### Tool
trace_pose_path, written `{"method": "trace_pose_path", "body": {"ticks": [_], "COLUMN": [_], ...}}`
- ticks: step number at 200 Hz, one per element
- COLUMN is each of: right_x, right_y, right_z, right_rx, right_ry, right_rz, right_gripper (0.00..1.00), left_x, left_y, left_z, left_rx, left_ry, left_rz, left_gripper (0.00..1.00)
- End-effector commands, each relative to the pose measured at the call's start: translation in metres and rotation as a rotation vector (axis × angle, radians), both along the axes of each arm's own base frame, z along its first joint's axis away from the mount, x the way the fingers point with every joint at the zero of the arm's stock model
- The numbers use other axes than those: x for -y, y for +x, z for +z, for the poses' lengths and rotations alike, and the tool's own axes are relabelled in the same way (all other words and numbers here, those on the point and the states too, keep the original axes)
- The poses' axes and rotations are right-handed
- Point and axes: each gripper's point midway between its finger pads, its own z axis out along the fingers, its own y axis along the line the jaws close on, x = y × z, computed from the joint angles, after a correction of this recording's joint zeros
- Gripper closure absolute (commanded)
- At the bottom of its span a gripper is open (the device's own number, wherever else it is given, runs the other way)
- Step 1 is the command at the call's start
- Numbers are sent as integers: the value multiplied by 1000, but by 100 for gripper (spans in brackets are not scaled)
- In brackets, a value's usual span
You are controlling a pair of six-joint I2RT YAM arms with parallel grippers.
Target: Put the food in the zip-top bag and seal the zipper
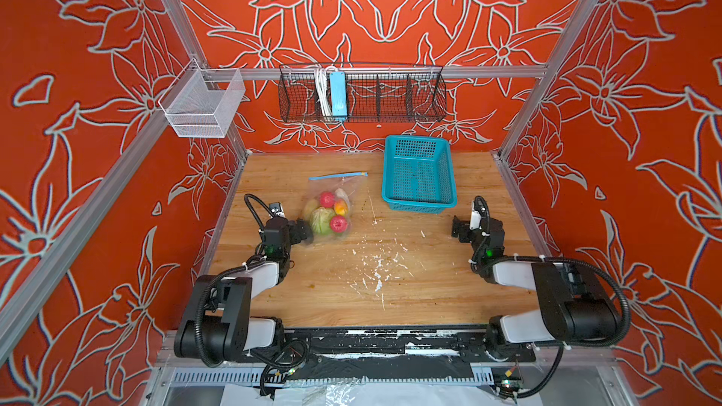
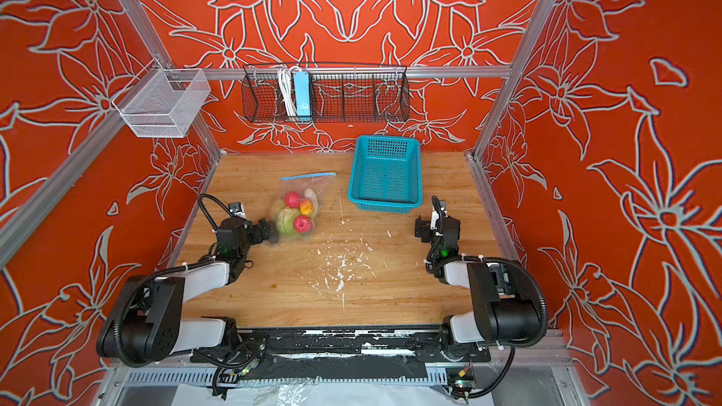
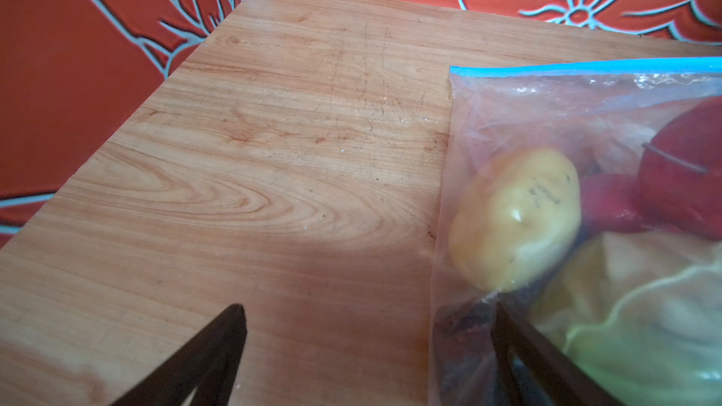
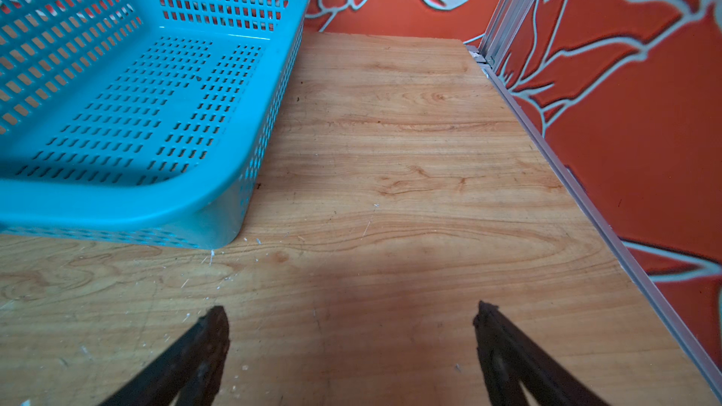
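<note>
Both grippers stood wide open and empty as I weighed the sealing pass. The food [image 1: 326,214] lay bunched inside the bag [image 1: 324,187] on the table [image 1: 390,290], left of the basket [image 1: 420,205], with the zipper [image 1: 338,176] running along the bag's far edge. From above the strip looked flat and straight, but I could not tell whether it was pressed shut along its whole length.

To finish well, I judged, one gripper should pin a corner of the bag. The other should pinch the strip at one end and run along it to the other end, lightly enough not to drag the thin plastic.

The left gripper [image 3: 369,312] sat at the bag's near corner. One finger [image 3: 519,337] overlapped the plastic and the other was over bare wood, with the zipper well beyond them. The right gripper [image 4: 351,310] hovered over bare table just beside the basket, well apart from the bag.
</note>
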Motion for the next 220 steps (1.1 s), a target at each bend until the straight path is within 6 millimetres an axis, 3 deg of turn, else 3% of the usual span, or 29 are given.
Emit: {"method": "trace_pose_path", "body": {"ticks": [1,220], "right_x": [-1,-1], "right_y": [2,2], "right_z": [5,5], "right_rx": [11,10], "right_ry": [3,3], "right_rz": [10,11], "right_gripper": [2,2], "left_x": [0,0], "left_y": [2,2], "left_z": [2,2], "left_rx": [7,6], "left_ry": [7,7], "left_rz": [-7,-7], "left_gripper": [3,3]}}
